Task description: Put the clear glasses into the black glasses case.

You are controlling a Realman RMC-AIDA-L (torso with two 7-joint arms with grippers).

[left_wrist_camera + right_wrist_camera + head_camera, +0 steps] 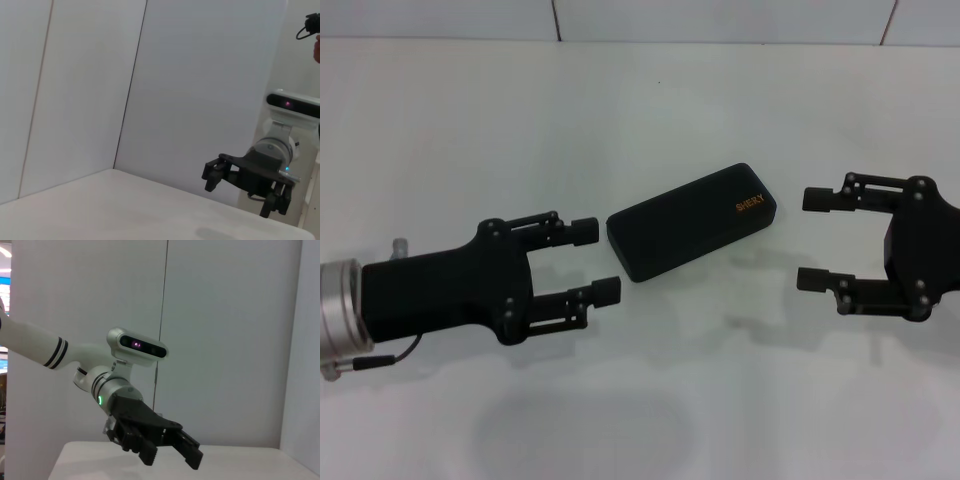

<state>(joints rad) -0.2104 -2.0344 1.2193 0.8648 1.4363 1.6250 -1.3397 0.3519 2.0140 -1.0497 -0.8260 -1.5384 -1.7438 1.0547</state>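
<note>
Black glasses case [692, 220]: lies shut on the white table [650, 110], near the middle of the head view, set on a slant with its logo end farther from the robot and toward its right
Logo [749, 201]: small orange-gold lettering on the lid, close to the case's far right corner
Clear glasses: not seen in any view; with the lid down, the case's inside is hidden
Left gripper [595, 261]: well above the table just beside the case's near left end, pointing at it, fingers spread wide and holding nothing; one fingertip looks close to the case's corner in the head view, but is too high to touch it
Right gripper [812, 239]: on the other side of the case, near its logo end but apart from it, pointing back toward the left gripper, fingers wide apart and empty
Left wrist view: shows the right gripper [214, 175] over the table edge, against a white panelled wall [200, 90]
Right wrist view: shows the left gripper [172, 454] with its fingers parted above the table
</note>
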